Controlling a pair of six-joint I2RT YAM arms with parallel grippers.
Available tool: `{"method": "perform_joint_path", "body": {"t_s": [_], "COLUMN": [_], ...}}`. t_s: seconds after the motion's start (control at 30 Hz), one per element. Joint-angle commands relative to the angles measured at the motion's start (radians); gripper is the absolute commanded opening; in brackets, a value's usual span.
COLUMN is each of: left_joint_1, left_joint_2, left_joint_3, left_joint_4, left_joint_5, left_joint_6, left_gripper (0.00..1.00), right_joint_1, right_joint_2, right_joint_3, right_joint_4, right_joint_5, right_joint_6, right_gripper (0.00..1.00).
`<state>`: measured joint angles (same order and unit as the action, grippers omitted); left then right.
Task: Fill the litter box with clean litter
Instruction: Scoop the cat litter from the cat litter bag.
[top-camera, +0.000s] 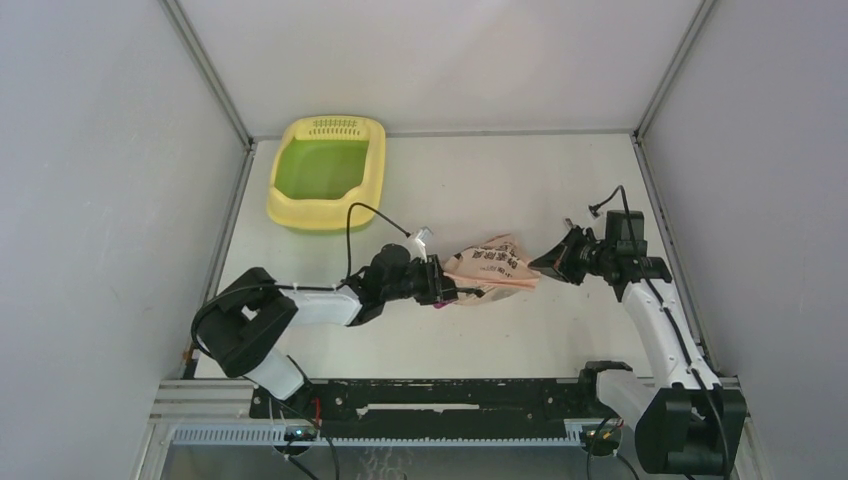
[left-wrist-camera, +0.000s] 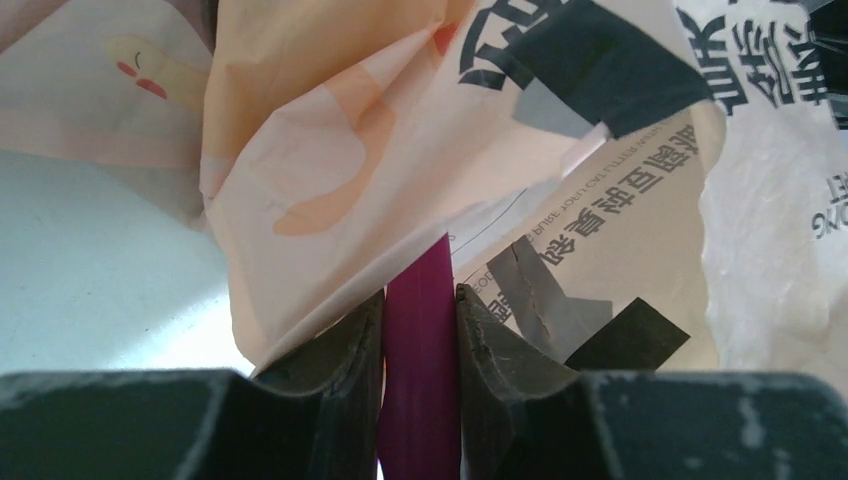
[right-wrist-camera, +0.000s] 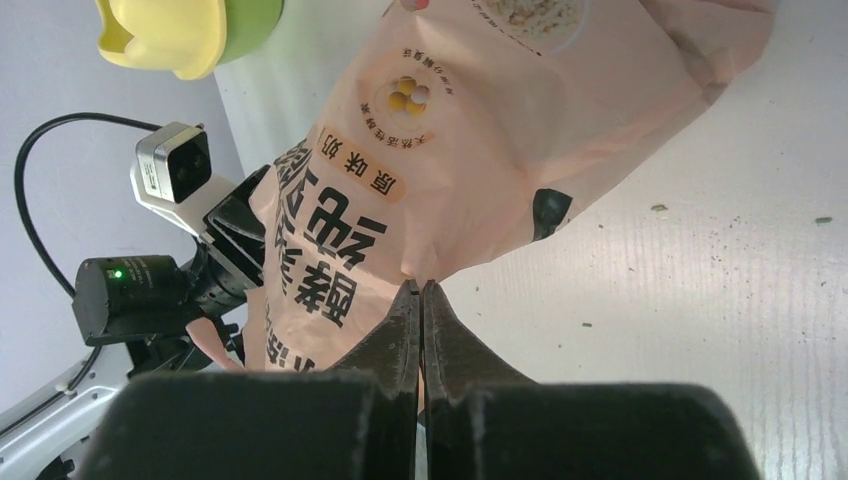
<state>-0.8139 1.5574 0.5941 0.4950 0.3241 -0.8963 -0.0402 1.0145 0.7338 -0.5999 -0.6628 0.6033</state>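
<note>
Mid-desk, the left claw pinches the handle of the magenta scoop, whose head is buried in the peach bag. The right claw is pressed together on the bag's edge. Scooping seems underway; the clean litter is hidden. Next: lift level, then carry to the bare litter box at the far left corner.

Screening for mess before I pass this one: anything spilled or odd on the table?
Yes. A few dark specks, likely litter, lie scattered on the table beside the peach bag, outside the litter box, whose green floor looks bare.
</note>
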Motion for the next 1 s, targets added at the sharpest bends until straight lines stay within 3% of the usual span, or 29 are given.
{"method": "perform_joint_path", "body": {"t_s": [0.0,0.33,0.6,0.97], "left_joint_1": [0.012,0.065,0.065,0.064], "left_joint_2": [-0.002,-0.028,-0.003,-0.012], "left_joint_3": [-0.069,-0.286,-0.466,-0.557], "left_joint_4": [0.227,0.619,0.854,0.915], "left_joint_5": [0.060,0.124,0.088,0.053], "left_joint_6": [-0.082,-0.251,-0.312,-0.305], "left_gripper": [0.00,0.00,0.00,0.00], "right_joint_1": [-0.041,-0.096,-0.101,-0.102], "right_joint_2": [-0.020,-0.021,-0.019,-0.038], "right_joint_3": [-0.014,-0.014,-0.014,-0.015], "right_joint_4": [-0.017,-0.031,-0.029,-0.034], "right_joint_5": [0.009,0.009,0.014,0.002], "right_joint_6": [-0.053,-0.079,-0.079,-0.084], "right_gripper": [0.00,0.00,0.00,0.00]}}
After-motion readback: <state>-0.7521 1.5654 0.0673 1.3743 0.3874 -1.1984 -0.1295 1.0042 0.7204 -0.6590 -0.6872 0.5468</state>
